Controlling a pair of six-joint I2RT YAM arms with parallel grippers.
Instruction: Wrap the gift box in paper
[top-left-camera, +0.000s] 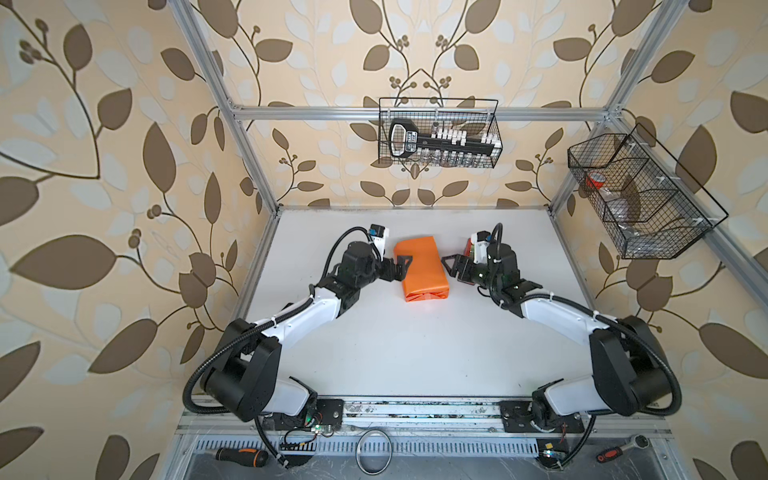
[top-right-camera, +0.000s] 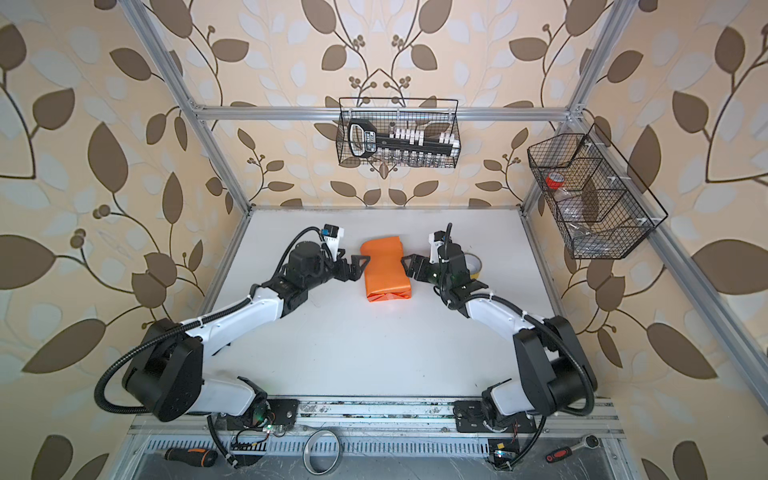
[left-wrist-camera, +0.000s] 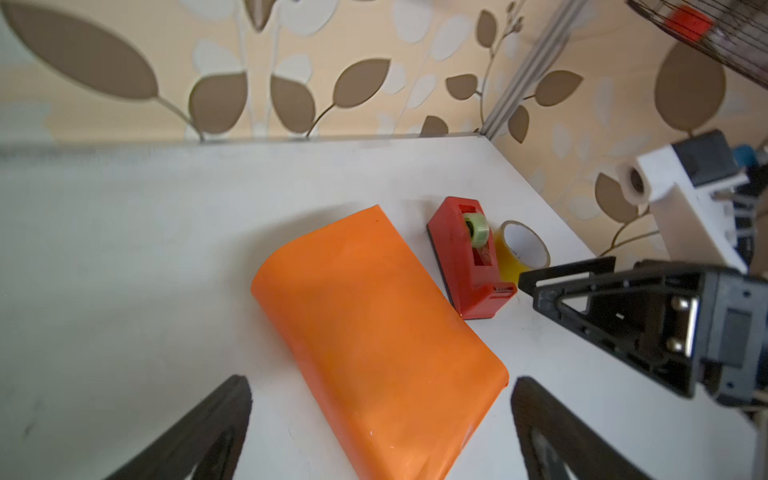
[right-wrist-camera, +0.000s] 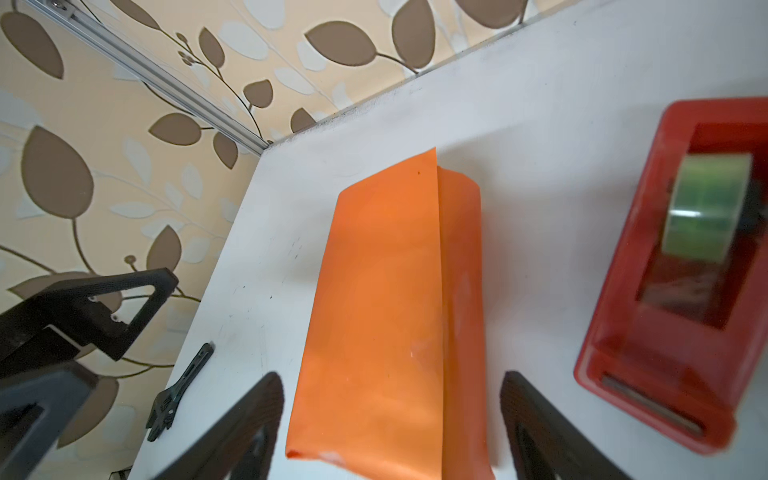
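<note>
The paper (top-left-camera: 422, 268) (top-right-camera: 386, 270), orange side out, lies as a folded bundle on the white table (top-left-camera: 415, 353). Its near end is folded in; its far end stands loose with an overlapping edge (right-wrist-camera: 436, 199). The gift box is hidden. My left gripper (top-left-camera: 402, 268) (top-right-camera: 359, 266) is open at the bundle's left side. In the left wrist view the paper (left-wrist-camera: 374, 332) lies between its spread fingers (left-wrist-camera: 232, 415), apart from both. My right gripper (top-left-camera: 449, 266) (top-right-camera: 409, 264) is open at the right side, and the paper (right-wrist-camera: 395, 311) lies between its jaws without touching them.
A red tape dispenser (left-wrist-camera: 469, 266) (right-wrist-camera: 685, 270) and a yellow tape roll (left-wrist-camera: 523, 249) (top-right-camera: 473, 264) stand just right of the bundle. Wire baskets (top-left-camera: 440, 133) (top-left-camera: 640, 195) hang on the frame. A small black part (right-wrist-camera: 178, 390) lies on the table.
</note>
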